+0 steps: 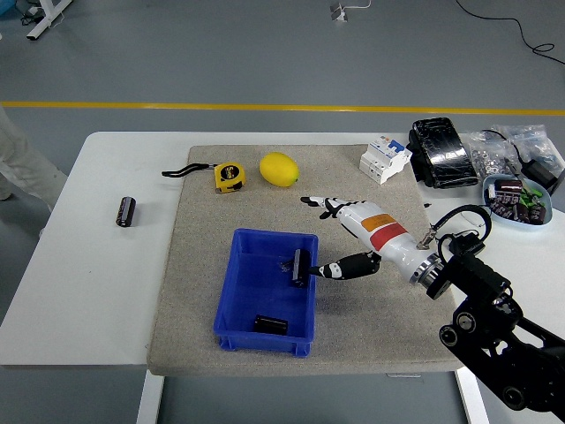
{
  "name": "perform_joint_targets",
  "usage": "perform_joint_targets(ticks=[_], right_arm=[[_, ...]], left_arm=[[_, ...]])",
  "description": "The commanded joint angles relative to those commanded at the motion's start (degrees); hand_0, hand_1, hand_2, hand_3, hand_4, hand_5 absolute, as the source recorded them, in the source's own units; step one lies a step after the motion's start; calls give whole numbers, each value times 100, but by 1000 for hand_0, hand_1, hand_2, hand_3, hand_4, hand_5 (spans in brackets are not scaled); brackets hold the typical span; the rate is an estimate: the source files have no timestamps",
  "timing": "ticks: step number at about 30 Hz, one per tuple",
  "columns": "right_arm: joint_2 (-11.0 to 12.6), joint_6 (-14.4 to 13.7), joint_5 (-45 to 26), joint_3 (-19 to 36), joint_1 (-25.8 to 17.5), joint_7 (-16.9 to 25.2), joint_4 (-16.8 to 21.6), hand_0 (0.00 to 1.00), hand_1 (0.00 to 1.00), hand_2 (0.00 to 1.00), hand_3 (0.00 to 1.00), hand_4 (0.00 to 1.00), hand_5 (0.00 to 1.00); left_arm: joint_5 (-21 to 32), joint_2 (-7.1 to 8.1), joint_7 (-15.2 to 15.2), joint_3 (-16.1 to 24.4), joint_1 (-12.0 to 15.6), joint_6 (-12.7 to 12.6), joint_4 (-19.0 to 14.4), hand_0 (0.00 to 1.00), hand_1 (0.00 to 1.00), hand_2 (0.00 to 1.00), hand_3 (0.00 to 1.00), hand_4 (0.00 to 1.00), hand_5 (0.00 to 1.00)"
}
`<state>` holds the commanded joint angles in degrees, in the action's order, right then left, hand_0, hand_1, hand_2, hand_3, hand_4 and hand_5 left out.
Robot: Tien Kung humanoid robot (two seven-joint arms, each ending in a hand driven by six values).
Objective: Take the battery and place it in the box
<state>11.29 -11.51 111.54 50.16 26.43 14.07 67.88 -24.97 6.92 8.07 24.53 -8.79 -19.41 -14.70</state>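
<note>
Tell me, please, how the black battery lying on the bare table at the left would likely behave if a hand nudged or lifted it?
The battery looks like a short cylinder lying on its side, so a sideways nudge would probably roll it across the smooth white table. Its casing looks rigid and glossy, so it may be a little slippery but should not flex.

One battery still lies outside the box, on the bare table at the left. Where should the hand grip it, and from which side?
The battery lies flat on the table, its long axis running roughly near to far. Probably best to come from above and pinch the middle of the cylinder across its width, fingers on its left and right flanks; nothing crowds it.
</note>
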Motion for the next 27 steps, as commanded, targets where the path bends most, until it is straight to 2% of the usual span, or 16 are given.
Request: perform_joint_targets(ticks=[2, 3, 8, 9, 14, 15, 20, 21, 26, 27], right_arm=[[27, -76, -97, 195, -107, -11, -32, 665, 681, 848, 930, 998, 294], [39, -119, -163, 283, -158, -27, -49, 644, 660, 793, 886, 998, 302], [77, -191, -383, 689, -369, -35, -57, 644, 660, 793, 886, 998, 302], [86, -198, -508, 750, -417, -16, -35, 607, 631, 735, 844, 998, 312], [115, -194, -1544, 861, -641, 111, 65, 607, 631, 735, 844, 998, 312], [116, -189, -1759, 870, -682, 142, 75, 608, 640, 748, 824, 998, 423], [103, -102, -3002, 974, -888, 209, 59, 608, 640, 748, 824, 998, 423], [99, -68, -3225, 1008, -920, 200, 48, 650, 664, 766, 818, 998, 545], [68, 106, -4345, 1211, -1099, 105, -9, 650, 664, 766, 818, 998, 545], [58, 142, -4525, 1260, -1144, 83, -24, 725, 729, 801, 825, 998, 668]], left_arm=[[-14, -2, 5, 8, 5, 1, 0, 726, 667, 697, 624, 663, 638], [-18, -3, 6, 11, 9, 2, -1, 726, 669, 701, 625, 662, 636], [-96, -16, 33, 60, 25, 6, 0, 726, 669, 701, 625, 662, 636], [-124, -18, 40, 73, 27, 9, 0, 726, 669, 701, 624, 662, 637], [-146, -21, 43, 79, 22, 15, 1, 726, 669, 701, 624, 662, 637], [-134, -21, 38, 72, 21, 15, 1, 726, 669, 701, 624, 661, 636], [-117, -19, 28, 53, 1, 21, -1, 726, 669, 701, 624, 661, 636], [-110, -17, 24, 49, -2, 22, -1, 726, 668, 700, 624, 661, 637], [-102, -19, 16, 39, -25, 24, -1, 726, 668, 700, 624, 661, 637], [-87, -18, 11, 31, -28, 24, -2, 726, 667, 701, 624, 661, 637]])
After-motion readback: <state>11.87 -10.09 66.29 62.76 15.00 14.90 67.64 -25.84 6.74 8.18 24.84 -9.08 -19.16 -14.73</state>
